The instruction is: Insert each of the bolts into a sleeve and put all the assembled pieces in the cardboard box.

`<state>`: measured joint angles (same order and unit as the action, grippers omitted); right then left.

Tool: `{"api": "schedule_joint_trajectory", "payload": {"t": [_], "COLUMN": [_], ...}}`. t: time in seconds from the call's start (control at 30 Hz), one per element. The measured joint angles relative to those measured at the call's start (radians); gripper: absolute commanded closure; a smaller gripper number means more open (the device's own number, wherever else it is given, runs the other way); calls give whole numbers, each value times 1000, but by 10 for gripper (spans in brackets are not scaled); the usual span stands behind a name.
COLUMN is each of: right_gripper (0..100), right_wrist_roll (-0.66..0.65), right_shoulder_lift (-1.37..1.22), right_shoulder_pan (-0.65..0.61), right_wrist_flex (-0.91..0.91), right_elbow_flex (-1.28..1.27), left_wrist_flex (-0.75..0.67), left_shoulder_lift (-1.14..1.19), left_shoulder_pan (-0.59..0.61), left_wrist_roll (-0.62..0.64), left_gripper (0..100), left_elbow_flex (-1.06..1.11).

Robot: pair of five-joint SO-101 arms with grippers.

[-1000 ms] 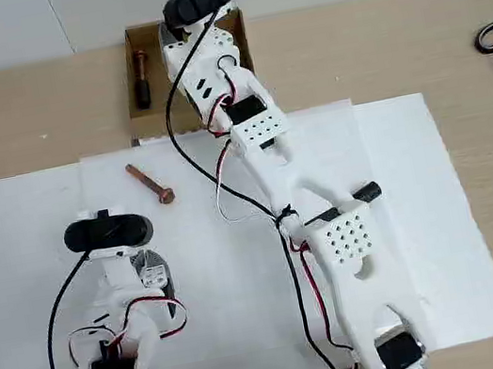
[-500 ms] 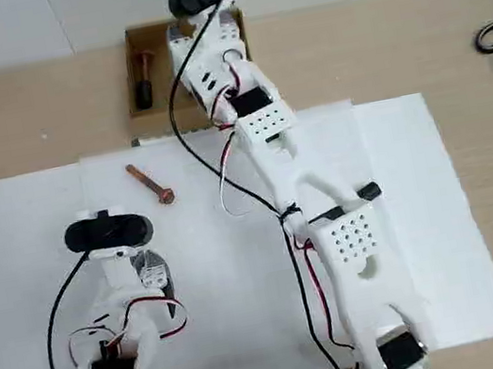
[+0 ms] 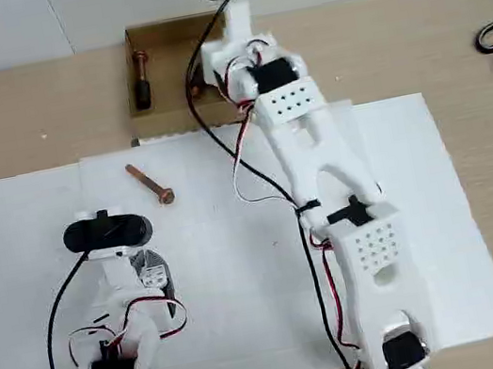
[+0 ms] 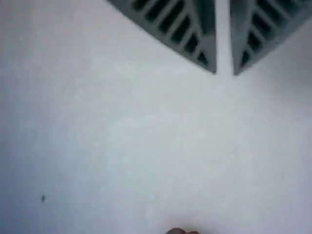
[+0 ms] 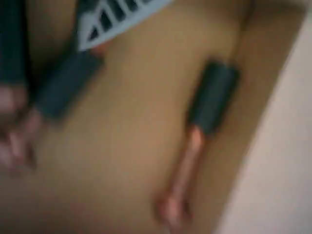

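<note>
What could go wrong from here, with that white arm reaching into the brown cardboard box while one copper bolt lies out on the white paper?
1. The right gripper is down inside the brown cardboard box, close beside a black-sleeved bolt. Pulling out, it might drag that piece or nudge the box.
2. The bare copper bolt lies loose on the smooth white paper. Being round, it could roll away when an arm tries to grip it.

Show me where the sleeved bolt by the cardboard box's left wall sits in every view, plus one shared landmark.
High view: the sleeved bolt lies along the left wall of the cardboard box, sleeve end nearer the white paper.
Right wrist view: the sleeved bolt lies beside the box wall.
Left wrist view: faces the white paper.
Shared landmark: the cardboard box.
</note>
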<state>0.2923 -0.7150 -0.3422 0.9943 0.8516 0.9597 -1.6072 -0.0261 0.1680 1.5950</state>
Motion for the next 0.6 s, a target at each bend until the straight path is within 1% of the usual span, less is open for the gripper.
{"api": "schedule_joint_trajectory", "payload": {"t": [0.13, 0.23, 0.37, 0.47, 0.6], "right_gripper": [724, 724, 724, 724, 724], "right_wrist_roll": [69, 127, 249, 345, 453], "right_shoulder_lift": [69, 100, 124, 137, 152], "right_shoulder_pan": [3, 0, 12, 17, 71], "right_wrist_flex": [261, 393, 559, 646, 669], "right_elbow_flex": [12, 18, 18, 18, 18], "left_wrist_flex": [0, 0, 0, 0, 0], "left_shoulder_lift": [0, 0, 0, 0, 0], "left_shoulder_pan": [0, 0, 0, 0, 0], "left_wrist_roll": [0, 0, 0, 0, 0], "left_gripper": [994, 994, 994, 994, 994], "left_elbow_flex": [0, 0, 0, 0, 0]}}
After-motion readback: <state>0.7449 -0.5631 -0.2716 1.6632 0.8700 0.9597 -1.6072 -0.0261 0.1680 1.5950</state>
